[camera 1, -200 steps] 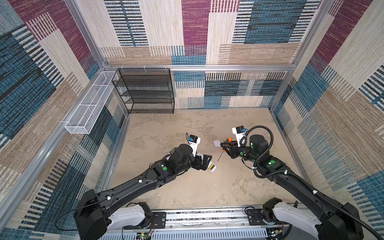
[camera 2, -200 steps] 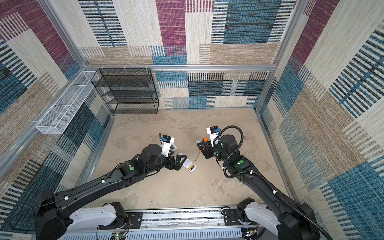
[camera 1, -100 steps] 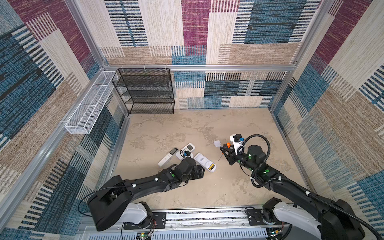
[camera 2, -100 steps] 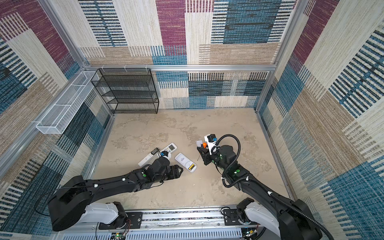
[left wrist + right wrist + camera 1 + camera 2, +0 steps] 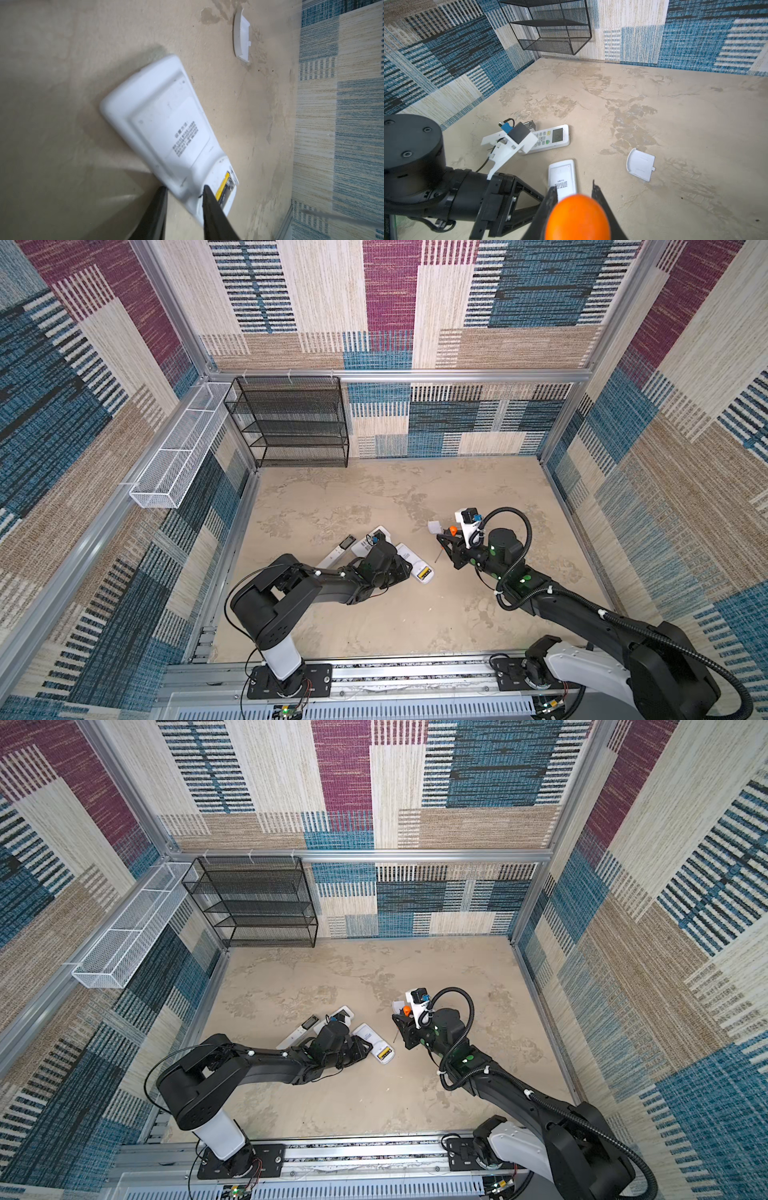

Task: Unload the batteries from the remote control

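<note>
Right gripper (image 5: 573, 187) pinches the screwdriver (image 5: 577, 216) by its orange handle, ready for prying. Left gripper (image 5: 184, 187) straddles one edge of the remote (image 5: 166, 116), we think to steady it; clamped or not, we can't tell. Yellow battery (image 5: 223, 186) sits in the open bay.

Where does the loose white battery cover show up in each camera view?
Both top views: cover near the picture centre.
Left wrist: by the top edge, right of middle.
Right wrist: lower half, right of middle.
Shared landmark: the face-down remote lying near it.
</note>
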